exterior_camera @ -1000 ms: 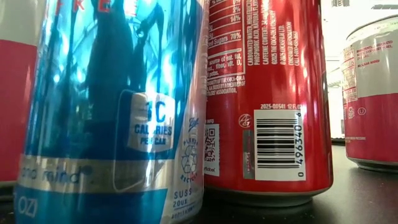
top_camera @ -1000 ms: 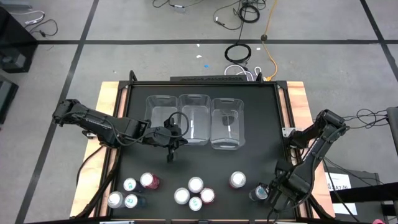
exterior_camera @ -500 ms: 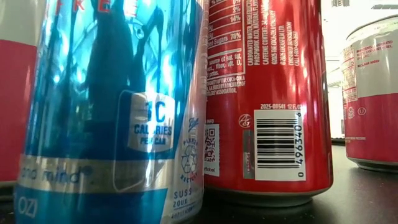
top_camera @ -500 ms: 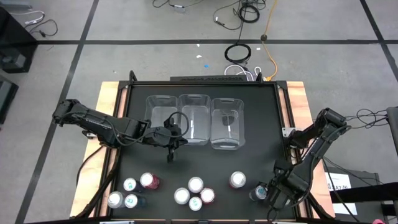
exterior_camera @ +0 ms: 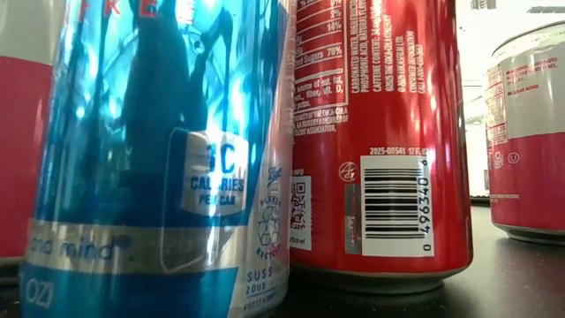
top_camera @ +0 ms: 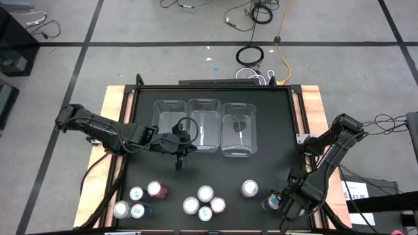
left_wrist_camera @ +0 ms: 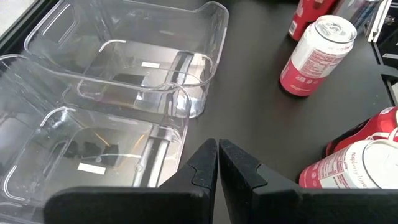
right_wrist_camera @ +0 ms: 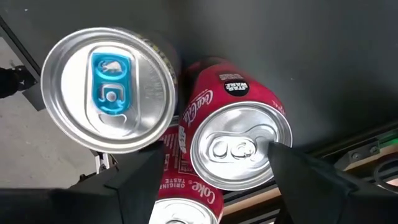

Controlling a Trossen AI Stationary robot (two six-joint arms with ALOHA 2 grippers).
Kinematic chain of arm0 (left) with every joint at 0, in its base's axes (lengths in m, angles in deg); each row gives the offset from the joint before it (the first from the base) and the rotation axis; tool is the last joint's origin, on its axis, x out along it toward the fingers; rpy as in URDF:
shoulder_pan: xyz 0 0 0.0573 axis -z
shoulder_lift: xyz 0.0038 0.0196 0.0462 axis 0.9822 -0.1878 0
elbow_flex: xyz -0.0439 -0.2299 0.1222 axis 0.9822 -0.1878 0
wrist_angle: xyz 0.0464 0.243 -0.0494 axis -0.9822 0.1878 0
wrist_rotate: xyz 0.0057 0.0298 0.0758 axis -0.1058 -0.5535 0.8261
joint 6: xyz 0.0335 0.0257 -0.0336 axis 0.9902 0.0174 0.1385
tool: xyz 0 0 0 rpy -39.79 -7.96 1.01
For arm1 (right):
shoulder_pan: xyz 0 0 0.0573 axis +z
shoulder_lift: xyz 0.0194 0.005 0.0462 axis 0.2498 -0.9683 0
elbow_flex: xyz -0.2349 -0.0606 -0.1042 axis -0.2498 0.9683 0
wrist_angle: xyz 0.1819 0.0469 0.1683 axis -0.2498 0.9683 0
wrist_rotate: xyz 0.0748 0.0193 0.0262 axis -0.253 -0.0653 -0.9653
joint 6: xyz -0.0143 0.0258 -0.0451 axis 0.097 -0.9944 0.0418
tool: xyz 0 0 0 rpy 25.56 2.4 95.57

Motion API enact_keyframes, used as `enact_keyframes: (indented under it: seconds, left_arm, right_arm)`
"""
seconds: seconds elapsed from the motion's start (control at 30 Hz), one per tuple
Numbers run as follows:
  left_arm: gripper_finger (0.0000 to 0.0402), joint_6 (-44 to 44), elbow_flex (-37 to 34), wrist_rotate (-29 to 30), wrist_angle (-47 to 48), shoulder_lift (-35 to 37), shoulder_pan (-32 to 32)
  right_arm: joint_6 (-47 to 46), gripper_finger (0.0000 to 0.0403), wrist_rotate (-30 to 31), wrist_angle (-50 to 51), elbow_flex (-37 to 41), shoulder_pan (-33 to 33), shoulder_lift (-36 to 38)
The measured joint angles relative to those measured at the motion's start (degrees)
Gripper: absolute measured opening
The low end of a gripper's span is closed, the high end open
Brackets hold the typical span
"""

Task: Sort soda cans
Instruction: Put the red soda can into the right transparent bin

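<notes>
Several soda cans stand upright on the black table near its near edge: a left group, a middle group, and one pinkish-red can. My right gripper is open at the near right. It points down with one finger on each side of a red cola can. Beside that can stand a silver can with a blue tab and another red can. My left gripper is shut and empty, by the near side of the left bin. My right gripper comes from above with its fingers on two opposite sides of the red cola can's top rim. I cannot tell whether they touch it. The can stands upright on the table.
Three clear plastic bins stand side by side in the middle of the table, toward its far edge, and they show empty in the left wrist view. In the low view a silver-blue can and a red can fill the picture. Bare black table lies between bins and cans.
</notes>
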Motion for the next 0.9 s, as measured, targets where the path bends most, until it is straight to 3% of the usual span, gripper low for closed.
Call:
enact_keyframes:
  seconds: [0.53, 0.9]
  left_arm:
    - [0.0027, 0.23, 0.00, 0.02, 0.00, 0.00, -1.09]
    - [0.0027, 0.17, 0.00, 0.02, -0.20, 0.00, -1.55]
  right_arm:
    - [-4.45, 0.0281, 0.06, 1.12, -0.04, -0.02, 3.53]
    - [-0.01, 0.0281, 3.05, 2.30, 0.39, -0.02, 3.30]
